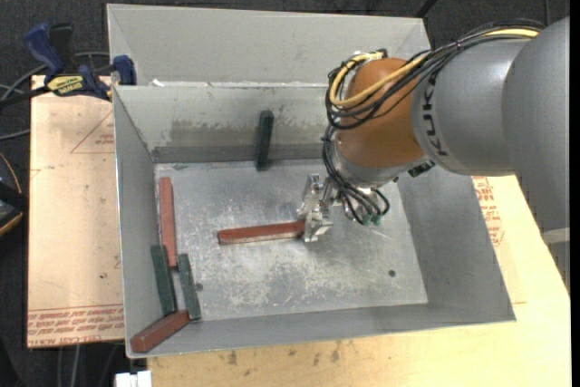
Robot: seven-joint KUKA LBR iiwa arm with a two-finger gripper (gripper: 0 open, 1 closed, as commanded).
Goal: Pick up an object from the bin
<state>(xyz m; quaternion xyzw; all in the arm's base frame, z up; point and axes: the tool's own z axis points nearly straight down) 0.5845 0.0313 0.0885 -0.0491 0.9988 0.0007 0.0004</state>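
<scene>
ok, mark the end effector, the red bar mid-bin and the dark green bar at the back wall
end effector (pixel 314 227): camera view, its tip.
red bar (pixel 258 235): camera view, mid-length.
dark green bar (pixel 264 139): camera view, mid-length.

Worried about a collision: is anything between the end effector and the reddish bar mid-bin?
Nothing visible. The end effector sits at the right end of the reddish bar; the dark green bar at the back wall and the bars along the left wall lie apart.
</scene>
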